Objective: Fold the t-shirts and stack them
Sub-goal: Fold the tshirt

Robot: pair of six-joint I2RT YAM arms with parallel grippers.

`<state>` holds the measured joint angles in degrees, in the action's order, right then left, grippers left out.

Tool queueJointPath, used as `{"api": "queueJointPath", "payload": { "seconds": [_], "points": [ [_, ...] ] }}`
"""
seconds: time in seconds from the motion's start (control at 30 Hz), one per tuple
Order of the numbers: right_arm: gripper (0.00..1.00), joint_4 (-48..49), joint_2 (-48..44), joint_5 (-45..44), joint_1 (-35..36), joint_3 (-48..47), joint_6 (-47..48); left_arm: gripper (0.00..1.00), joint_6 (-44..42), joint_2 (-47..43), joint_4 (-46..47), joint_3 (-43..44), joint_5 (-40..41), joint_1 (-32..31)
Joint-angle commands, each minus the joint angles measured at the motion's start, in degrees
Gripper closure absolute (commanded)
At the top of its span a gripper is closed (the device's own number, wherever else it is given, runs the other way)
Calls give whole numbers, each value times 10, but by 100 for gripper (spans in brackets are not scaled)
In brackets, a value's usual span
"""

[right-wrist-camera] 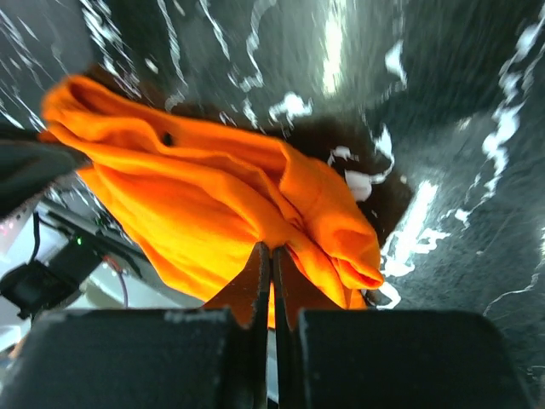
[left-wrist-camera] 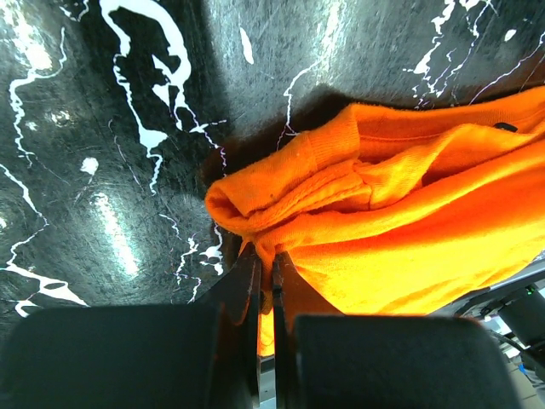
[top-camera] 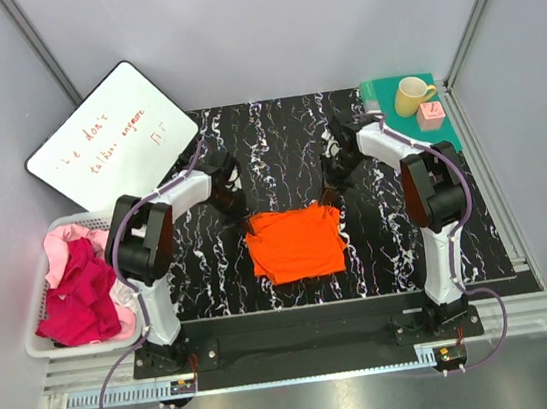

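Observation:
A bright orange t-shirt (top-camera: 296,244) lies partly folded on the black marbled table, with its far edge lifted. My left gripper (top-camera: 234,203) is shut on its far left corner; the left wrist view shows the jaws (left-wrist-camera: 265,256) pinching bunched orange cloth (left-wrist-camera: 400,213). My right gripper (top-camera: 333,188) is shut on the far right corner; the right wrist view shows the jaws (right-wrist-camera: 272,251) closed on the orange cloth (right-wrist-camera: 204,196). A magenta t-shirt (top-camera: 79,296) and a pale pink t-shirt (top-camera: 57,245) lie crumpled in a white basket (top-camera: 45,347) at the left.
A whiteboard (top-camera: 109,145) with red writing leans at the back left. A teal mat (top-camera: 450,126) at the back right carries a yellow mug (top-camera: 413,95) and a small pink block (top-camera: 431,112). Grey walls enclose the table.

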<state>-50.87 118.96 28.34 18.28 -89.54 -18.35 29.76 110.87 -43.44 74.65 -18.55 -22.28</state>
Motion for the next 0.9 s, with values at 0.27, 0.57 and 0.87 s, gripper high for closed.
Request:
{"api": "queueJointPath", "payload": {
  "seconds": [0.27,0.57,0.87],
  "points": [
    [100,5,55,-122,3,-58,-19,95,-13,10,-1,22,26,9],
    [54,8,-34,-182,3,-52,-19,23,-21,-67,-30,54,50,12],
    [0,-8,-151,-189,3,-45,-12,13,-36,-158,-87,79,66,13]
  ]
}}
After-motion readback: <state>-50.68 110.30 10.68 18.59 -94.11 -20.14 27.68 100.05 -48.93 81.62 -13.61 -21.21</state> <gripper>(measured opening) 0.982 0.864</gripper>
